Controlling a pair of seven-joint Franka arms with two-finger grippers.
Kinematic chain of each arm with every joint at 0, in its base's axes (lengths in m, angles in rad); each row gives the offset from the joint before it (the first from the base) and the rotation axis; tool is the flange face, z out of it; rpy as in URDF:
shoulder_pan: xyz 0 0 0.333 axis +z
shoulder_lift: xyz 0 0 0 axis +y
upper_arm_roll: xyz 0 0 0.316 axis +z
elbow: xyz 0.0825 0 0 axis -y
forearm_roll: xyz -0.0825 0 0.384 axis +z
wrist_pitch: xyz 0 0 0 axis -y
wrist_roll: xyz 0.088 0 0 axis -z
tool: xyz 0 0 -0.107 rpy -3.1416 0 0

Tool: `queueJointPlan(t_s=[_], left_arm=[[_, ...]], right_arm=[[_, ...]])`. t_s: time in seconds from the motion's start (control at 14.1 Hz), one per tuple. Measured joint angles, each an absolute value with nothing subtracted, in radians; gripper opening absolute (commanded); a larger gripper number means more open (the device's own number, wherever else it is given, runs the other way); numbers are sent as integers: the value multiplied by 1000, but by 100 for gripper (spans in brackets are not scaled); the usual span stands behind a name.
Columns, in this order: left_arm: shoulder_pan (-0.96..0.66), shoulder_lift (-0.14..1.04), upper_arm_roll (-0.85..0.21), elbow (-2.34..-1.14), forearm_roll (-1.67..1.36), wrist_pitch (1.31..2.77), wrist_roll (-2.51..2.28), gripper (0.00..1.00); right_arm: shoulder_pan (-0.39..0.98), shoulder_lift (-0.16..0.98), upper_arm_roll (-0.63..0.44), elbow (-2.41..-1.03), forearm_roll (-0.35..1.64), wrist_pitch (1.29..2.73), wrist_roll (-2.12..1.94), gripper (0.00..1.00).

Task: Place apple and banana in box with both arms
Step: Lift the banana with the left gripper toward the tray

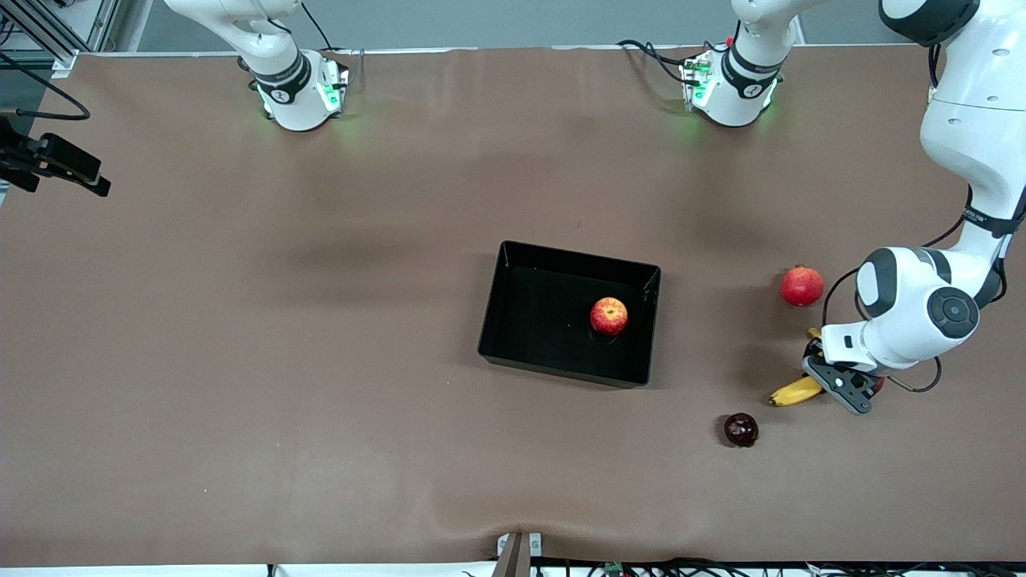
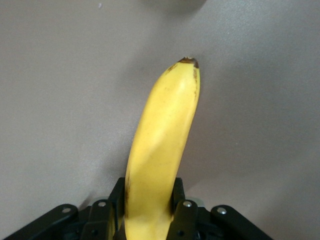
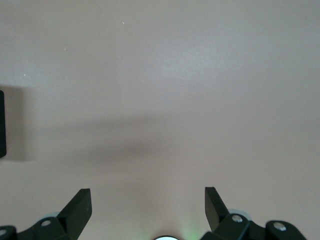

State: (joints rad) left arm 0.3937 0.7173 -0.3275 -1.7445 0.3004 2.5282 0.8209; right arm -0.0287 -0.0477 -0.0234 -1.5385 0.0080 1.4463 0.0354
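The left gripper point(image 1: 834, 383) is clamped on the curved yellow banana point(image 1: 795, 392) lying on the table toward the left arm's end, its long axis pointing past the shallow glossy black box point(image 1: 513, 316) which holds the red-yellow apple point(image 1: 609, 316), while the right gripper point(image 3: 148, 202) waits with fingers apart

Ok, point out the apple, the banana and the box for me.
apple point(image 1: 609, 315), front view, middle of its red skin.
banana point(image 2: 162, 145), left wrist view, mid-length of its yellow peel.
box point(image 1: 579, 258), front view, rim of its wall.

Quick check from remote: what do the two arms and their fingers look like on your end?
Both arms are glossy white with black joint bands, green lights glowing at their bases, and black cables at the left arm. The left gripper and right gripper are black, with flat fingers and silver screws.
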Motion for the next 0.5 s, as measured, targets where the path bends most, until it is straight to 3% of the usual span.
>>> queueJointPlan(t_s=[0.28,0.5], left_arm=[[393,698,-338,-1733,302,2503,821,0],[389,613,-364,-1714,303,2369,821,0]], right_arm=[[-29,-48,-23,-1538,8,1447,35,100],[-29,-48,-23,-1538,8,1447,35,100]])
